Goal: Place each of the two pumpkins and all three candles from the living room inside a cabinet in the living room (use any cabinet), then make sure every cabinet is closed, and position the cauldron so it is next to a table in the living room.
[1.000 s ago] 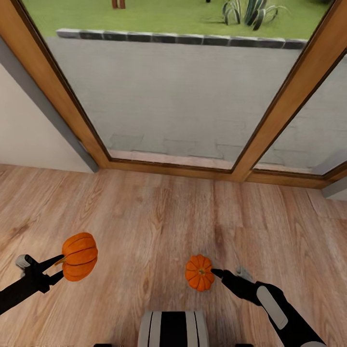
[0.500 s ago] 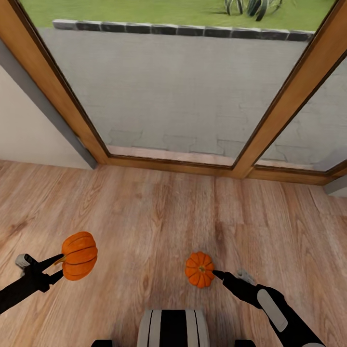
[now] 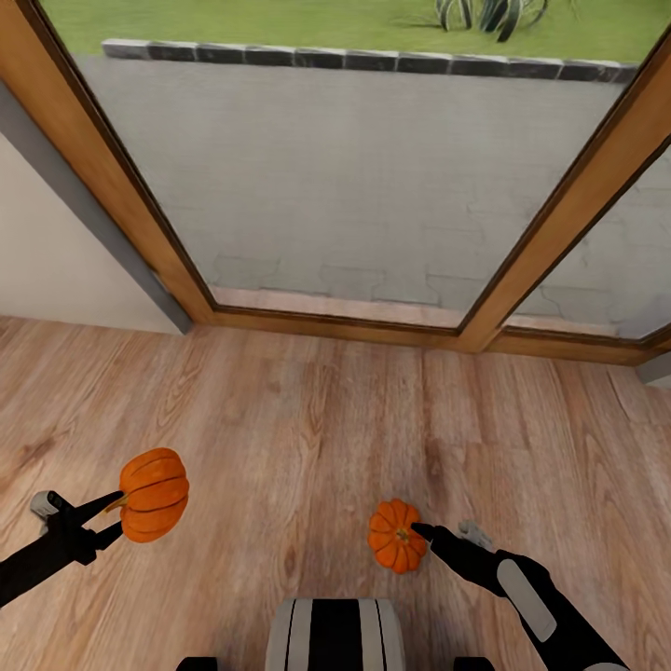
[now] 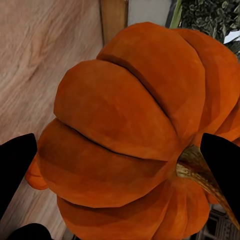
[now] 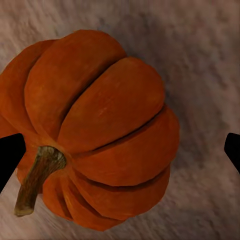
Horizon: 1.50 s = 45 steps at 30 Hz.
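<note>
Head view: two ribbed orange pumpkins above pale wood-plank floor [image 3: 308, 419], near timber-framed glass door [image 3: 354, 168]. Larger pumpkin [image 3: 154, 495] clamped by stem in left claw [image 3: 114, 515], stem pointing back at claw. Smaller pumpkin [image 3: 398, 536] at right claw [image 3: 421, 533], brown stem facing fingertips; grip there unclear, fingers spread in wrist view.

Left pumpkin [image 4: 130, 135] overflows the left wrist frame, bottom and right side cut off. Right gripper [image 3: 421, 535] fingertips visible beside right pumpkin [image 3: 397, 535], grip can't be confirmed. Left arm runs off the head view's left edge, right arm off its lower edge. Plant [image 3: 494, 11] cropped at top.
</note>
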Available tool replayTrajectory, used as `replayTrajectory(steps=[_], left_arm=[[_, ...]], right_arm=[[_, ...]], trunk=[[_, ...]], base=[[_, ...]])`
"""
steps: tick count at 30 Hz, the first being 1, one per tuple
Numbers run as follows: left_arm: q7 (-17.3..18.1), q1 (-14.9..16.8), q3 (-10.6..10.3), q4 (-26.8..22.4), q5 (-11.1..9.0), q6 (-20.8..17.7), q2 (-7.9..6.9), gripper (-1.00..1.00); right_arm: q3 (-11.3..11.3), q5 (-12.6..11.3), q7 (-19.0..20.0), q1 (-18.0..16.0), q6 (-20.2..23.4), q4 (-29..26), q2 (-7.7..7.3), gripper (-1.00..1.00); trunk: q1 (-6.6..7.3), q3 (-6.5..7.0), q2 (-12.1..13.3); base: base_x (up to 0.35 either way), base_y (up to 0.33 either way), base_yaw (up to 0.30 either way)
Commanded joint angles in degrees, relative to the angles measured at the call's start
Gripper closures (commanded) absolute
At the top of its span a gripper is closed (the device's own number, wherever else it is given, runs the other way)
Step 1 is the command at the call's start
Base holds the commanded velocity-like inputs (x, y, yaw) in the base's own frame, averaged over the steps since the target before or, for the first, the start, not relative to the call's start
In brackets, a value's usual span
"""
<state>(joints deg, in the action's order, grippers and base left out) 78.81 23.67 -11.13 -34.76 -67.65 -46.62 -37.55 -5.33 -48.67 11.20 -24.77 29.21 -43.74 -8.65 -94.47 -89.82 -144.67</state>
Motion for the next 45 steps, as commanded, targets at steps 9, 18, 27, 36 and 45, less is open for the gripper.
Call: replayTrajectory(steps=[9,18,27,36,45], left_arm=[[0.22,0.06,-0.29,0.08,-0.38,-0.58,-0.07,1.00],[0.29,0.06,-0.21,0.04,-0.47,-0.58,-0.09,1.00],[0.29,0.06,-0.21,0.04,-0.47,-0.58,-0.09,1.00],[0.29,0.06,-0.21,0.04,-0.47,-0.58,-0.09,1.00],[0.29,0.06,-0.21,0.04,-0.47,-0.58,-0.07,1.00]], right_arm=[[-0.12,-0.11,0.05,-0.02,0.14,0.02,-0.05,-1.00],[-0.12,-0.11,0.04,-0.02,0.08,0.06,-0.05,-1.00],[-0.12,-0.11,0.05,-0.02,0.06,0.04,-0.02,-1.00],[-0.32,-0.07,0.05,-0.02,0.06,-0.07,-0.03,-1.00],[-3.88,-0.10,0.45,-0.02,-0.06,-0.28,0.03,-1.00]], trunk=[[0.01,-0.03,-0.01],[-0.10,-0.92,-0.07],[-0.28,-2.47,-0.16],[-0.28,-2.47,-0.16],[-0.28,-2.47,-0.16]], base=[[0.036,0.019,0.000],[0.002,0.001,0.000],[0.000,0.000,0.000],[0.000,0.000,0.000],[0.000,0.000,0.000]])
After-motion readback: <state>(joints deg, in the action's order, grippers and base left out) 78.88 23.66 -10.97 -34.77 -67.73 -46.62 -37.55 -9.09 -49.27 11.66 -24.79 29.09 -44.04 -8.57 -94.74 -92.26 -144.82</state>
